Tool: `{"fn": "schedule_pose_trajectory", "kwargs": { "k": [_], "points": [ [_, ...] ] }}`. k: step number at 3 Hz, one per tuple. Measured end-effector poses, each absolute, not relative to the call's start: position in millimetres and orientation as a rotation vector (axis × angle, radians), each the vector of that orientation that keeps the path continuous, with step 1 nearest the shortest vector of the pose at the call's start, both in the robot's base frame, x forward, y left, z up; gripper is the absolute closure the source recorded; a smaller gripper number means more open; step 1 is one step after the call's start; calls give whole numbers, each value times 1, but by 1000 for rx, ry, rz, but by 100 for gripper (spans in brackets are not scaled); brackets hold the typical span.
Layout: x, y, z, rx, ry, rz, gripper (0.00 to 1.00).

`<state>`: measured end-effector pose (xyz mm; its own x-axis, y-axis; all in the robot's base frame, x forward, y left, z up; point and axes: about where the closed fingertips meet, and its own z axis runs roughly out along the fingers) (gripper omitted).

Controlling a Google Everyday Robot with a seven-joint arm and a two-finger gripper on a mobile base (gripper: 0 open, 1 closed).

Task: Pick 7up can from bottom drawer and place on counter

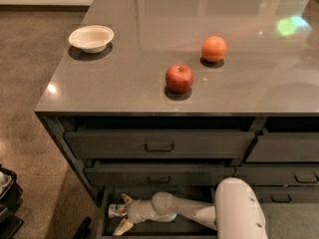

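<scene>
The bottom drawer [164, 227] is pulled open under the two handled drawers. The 7up can [115, 211], small and silvery, lies at the drawer's left end. My gripper [123, 213] reaches into the drawer from the right on a white arm [199, 214]. Its two pale fingers [125, 199] are spread, one above and one below the can, with the can at their tips. The glossy grey counter [124, 91] lies above the drawers.
A red apple [179, 78], an orange [214, 49] and a white bowl [91, 38] sit on the counter. The closed handled drawers [159, 146] overhang the open one. A narrower drawer stack [289, 176] stands to the right. A dark object [7, 203] is at the lower left.
</scene>
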<state>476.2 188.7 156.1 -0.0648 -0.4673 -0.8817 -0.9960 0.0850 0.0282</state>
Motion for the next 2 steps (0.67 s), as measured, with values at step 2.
{"fn": "schedule_pose_trajectory", "kwargs": {
  "k": [2],
  "points": [
    [479,189,154,-1466,1639,902,42]
  ]
}}
